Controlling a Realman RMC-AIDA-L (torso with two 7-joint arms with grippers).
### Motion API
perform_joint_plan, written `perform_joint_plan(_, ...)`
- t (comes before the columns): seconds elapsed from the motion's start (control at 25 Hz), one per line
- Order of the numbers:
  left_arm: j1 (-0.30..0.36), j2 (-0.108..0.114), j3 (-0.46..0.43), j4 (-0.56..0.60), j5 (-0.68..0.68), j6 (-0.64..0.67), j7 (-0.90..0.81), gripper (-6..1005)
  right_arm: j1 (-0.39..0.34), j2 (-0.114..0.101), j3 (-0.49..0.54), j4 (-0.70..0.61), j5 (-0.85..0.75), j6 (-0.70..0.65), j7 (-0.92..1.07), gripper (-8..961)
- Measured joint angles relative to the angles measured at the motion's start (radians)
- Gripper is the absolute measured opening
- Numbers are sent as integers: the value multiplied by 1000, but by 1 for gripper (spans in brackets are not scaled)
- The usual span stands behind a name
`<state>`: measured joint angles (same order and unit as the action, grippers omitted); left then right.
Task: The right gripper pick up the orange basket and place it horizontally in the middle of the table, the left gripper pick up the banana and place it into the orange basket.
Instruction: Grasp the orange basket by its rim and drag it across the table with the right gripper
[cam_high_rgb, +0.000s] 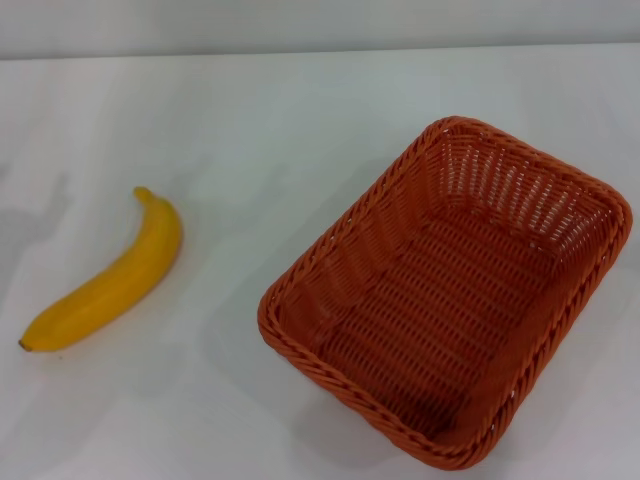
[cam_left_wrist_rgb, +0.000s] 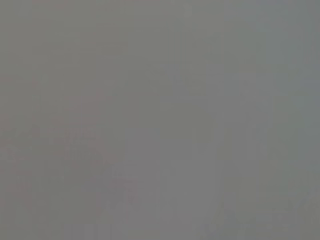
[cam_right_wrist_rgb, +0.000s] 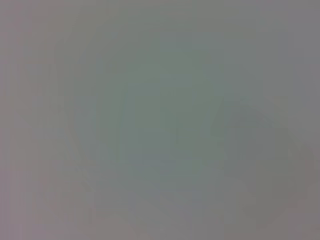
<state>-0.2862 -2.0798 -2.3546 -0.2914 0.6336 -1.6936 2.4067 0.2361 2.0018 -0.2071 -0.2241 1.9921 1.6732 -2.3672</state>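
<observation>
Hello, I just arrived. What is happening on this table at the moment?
Nothing is being handled right now. An orange basket sits empty on the right side of the white table, turned at an angle. A banana lies apart from it on the left side. Neither the left gripper nor the right gripper shows in any view, so the basket is not yet moved to the middle and the banana is not yet inside it.

The head view looks forward and down from above onto the tabletop (cam_high_rgb: 300, 110), near enough that the basket (cam_high_rgb: 450, 290) and banana (cam_high_rgb: 105, 285) span its width. Both wrist views show only featureless grey, sharing nothing recognisable with it.
</observation>
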Motion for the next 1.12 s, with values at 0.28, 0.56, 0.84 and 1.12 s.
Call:
perform_joint_plan(0.28, -1, 0, 0, 0, 0, 1, -1, 880, 0, 0, 0, -3, -1, 0, 3, 858)
perform_joint_plan(0.56, 5, -1, -4, 0, 0, -15, -5, 880, 2, 0, 1, -5, 4, 8, 3, 846)
perform_joint_plan(0.84, 6, 0, -5, 0, -7, -11, -5, 880, 8, 0, -52, -67, -1, 18, 58, 835)
perform_joint_plan(1.12, 15, 0, -2, 0, -8, -14, -10, 880, 12, -2, -321, -414, -16, -124, 356, 823)
